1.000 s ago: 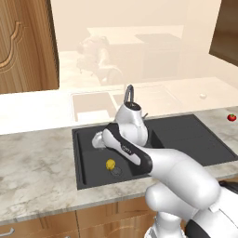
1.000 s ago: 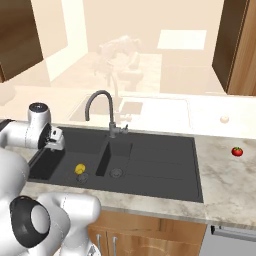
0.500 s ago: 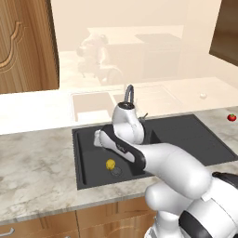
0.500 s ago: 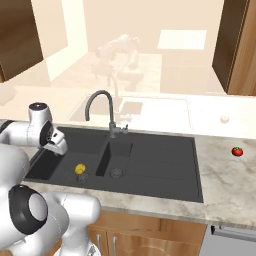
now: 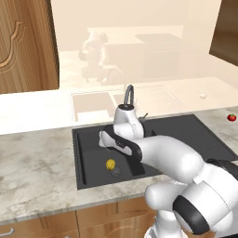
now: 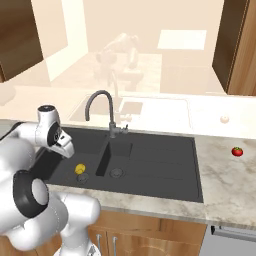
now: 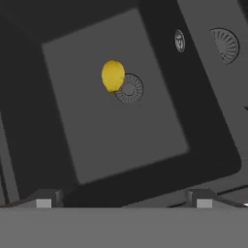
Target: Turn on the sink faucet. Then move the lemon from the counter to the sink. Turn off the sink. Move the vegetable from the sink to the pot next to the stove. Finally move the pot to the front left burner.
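1 lemon (image 7: 113, 75) in sink (image 7: 121, 140) basin beside drain — well below tool (image 7: 123, 198), fingers apart, holding nothing

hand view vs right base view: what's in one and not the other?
Hand view only: a close look at the claw's fingertips, wide apart with nothing between them, above the basin.

Right base view only: the sink faucet with its arched spout, the counter, and a small red tomato on it to the right of the sink.

Both: the lemon lying in the black sink, right beside a round drain, with the second basin's drain too.
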Motion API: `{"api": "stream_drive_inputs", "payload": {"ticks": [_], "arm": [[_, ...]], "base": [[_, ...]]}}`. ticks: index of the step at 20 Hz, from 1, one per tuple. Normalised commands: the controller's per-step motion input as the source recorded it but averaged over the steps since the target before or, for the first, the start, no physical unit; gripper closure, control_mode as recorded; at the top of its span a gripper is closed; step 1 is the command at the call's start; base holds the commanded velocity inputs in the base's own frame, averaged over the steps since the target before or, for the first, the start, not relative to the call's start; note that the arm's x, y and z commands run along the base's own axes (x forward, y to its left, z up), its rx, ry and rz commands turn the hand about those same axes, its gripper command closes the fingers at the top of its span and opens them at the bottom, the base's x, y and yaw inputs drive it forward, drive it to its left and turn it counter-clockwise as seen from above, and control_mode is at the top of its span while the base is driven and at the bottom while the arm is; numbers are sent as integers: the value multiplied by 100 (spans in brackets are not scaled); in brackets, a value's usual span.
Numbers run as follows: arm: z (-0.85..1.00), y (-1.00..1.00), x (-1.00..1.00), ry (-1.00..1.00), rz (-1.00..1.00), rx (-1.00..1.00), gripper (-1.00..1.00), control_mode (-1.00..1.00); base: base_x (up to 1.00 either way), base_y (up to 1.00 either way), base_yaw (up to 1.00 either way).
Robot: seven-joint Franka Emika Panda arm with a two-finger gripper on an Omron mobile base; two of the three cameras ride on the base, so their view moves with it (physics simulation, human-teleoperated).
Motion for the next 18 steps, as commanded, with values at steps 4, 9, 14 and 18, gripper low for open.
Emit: {"api": "stream_drive_inputs", "payload": {"ticks": [4,9,14,18], "arm": [[-26,-4,32,1,0,-3,-100,-100],[-32,-1,25,0,0,-1,-100,-100],[-38,0,30,0,0,0,-100,-100],[-37,-1,29,0,0,0,-100,-100]], "base": [[0,0,0],[0,0,0],[0,0,0],[0,0,0]]}}
